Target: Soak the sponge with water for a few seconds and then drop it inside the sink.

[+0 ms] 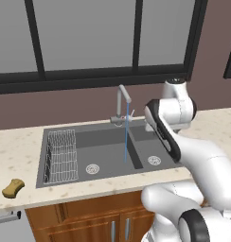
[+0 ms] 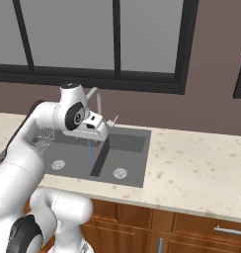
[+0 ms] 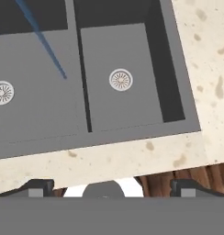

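Sponge (image 1: 13, 188): tabletop (image 1: 22, 146), front left corner, well apart from sink (image 1: 84, 142).
Water (image 1: 126, 134): falling from faucet (image 1: 122, 101) into left basin.
Gripper (image 3: 111, 187): spread, empty, above sink's front edge.

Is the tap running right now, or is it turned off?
Running. A thin pale-blue stream of water falls from the faucet spout into the left basin of the sink, ending beside its drain.

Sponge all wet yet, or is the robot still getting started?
Done: the water is running into the sink. In hand: nothing; the hand is open over the sink's front edge. Left: grab the dry sponge off the counter, soak it, drop it in.
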